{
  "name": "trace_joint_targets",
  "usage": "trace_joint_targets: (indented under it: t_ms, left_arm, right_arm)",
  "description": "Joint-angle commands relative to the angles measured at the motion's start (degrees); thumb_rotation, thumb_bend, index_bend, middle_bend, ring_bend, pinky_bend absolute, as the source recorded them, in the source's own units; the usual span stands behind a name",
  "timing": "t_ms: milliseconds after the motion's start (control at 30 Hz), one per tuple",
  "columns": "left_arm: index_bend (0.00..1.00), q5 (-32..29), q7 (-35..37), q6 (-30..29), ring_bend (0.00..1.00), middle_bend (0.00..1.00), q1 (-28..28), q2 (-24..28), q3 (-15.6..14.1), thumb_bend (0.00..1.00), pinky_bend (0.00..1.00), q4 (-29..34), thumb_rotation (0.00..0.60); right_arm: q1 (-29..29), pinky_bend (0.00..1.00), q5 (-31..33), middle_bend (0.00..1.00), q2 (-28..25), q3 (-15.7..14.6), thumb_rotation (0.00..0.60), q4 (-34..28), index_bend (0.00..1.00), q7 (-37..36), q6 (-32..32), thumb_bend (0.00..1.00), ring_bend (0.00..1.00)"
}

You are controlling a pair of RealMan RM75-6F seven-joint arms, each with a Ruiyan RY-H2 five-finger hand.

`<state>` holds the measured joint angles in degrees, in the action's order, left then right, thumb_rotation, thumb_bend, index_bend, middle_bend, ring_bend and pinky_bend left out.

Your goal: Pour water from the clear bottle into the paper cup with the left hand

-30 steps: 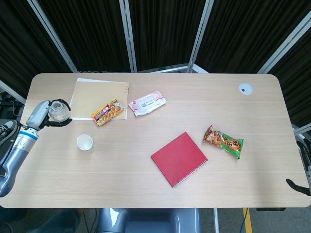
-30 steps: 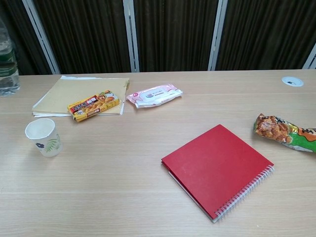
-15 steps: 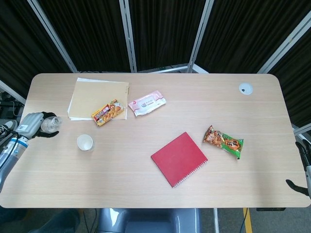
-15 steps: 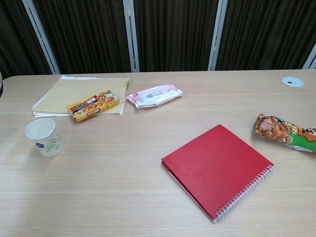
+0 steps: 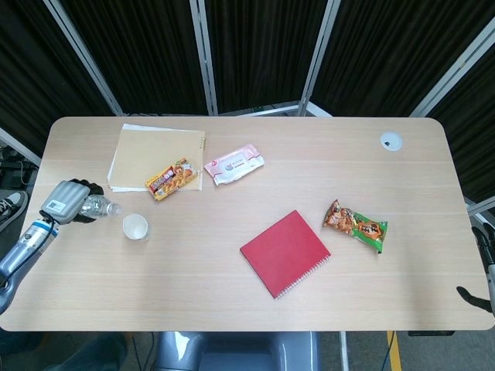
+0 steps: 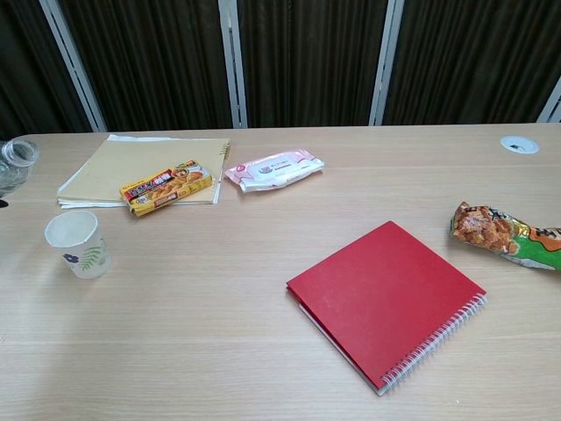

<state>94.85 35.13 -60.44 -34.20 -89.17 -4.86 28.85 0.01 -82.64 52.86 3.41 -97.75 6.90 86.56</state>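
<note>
Clear bottle (image 5: 97, 206) tilted, mouth toward paper cup (image 5: 134, 226)

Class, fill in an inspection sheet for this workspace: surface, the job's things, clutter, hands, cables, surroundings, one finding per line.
Surface: light wooden table with a round grommet at the far right.
Job's things: clear bottle tilted, mouth towards the paper cup; cup upright; no stream seen.
Clutter: tan folder, yellow snack box, pink wipes pack, red spiral notebook, green snack bag.
Hands: left hand grips the bottle; right hand barely visible at the table edge, state unclear.
Cables: dark cable along the left arm, others on the floor.
Surroundings: dark curtains behind metal frame posts.
</note>
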Motion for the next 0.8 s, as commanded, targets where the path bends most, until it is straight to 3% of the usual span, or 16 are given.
trace_joint_targets:
  t_ms: [33, 800]
  left_arm:
    - [0.59, 0.7, -1.8, -0.1, 0.38, 0.47, 0.0, -0.9, -0.8, 0.45, 0.41, -1.4, 0.600]
    - [0.58, -0.6, -11.9, 7.2, 0.38, 0.46, -2.0, -1.9, -1.6, 0.45, 0.41, -3.0, 0.600]
  right_arm:
    - [-0.1, 0.00, 0.1, 0.00, 0.1, -0.1, 0.600, 0.0, 0.00, 0.2, 0.0, 0.00, 0.00]
    - [0.2, 0.00, 0.4, 0.00, 0.2, 0.0, 0.600, -0.2, 0.00, 0.5, -0.8, 0.00, 0.00]
